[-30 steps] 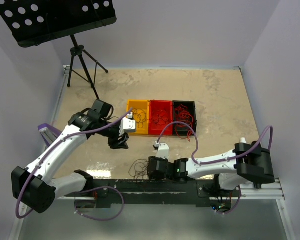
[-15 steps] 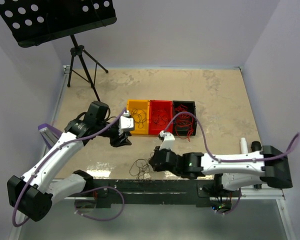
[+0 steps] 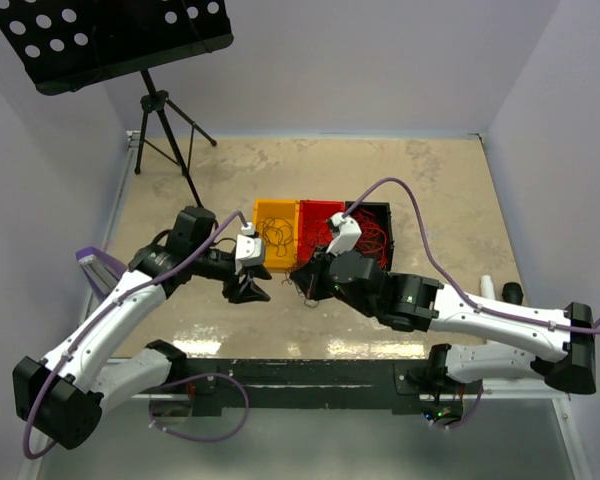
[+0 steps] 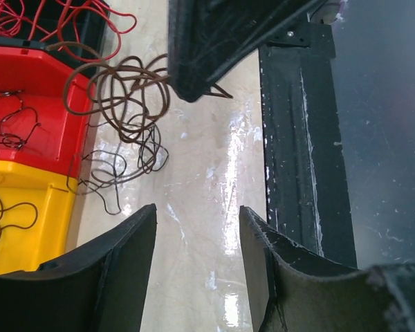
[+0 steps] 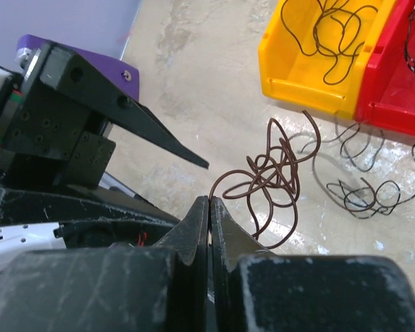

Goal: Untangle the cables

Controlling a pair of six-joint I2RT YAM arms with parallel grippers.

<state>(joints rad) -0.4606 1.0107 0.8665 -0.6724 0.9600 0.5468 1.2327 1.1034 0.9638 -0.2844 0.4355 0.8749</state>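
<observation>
Three bins on my surface (image 3: 430, 190): yellow bin (image 3: 277, 204), red bin (image 3: 320, 205), black bin (image 3: 370, 207). Right fingers (image 5: 194, 232) pinch one brown cable (image 5: 268, 168); left fingers (image 4: 124, 242) apart.

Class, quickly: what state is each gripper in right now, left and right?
Left gripper: open, holding nothing.
Right gripper: shut on the brown cable tangle.

I read a dark brown cable (image 5: 273, 176), black cables (image 3: 277, 232) in the yellow bin (image 5: 297, 76), a red bin (image 5: 394, 104), red cables (image 3: 375, 238) in the black bin (image 3: 378, 207), mottled beige worktop (image 3: 380, 165).
</observation>
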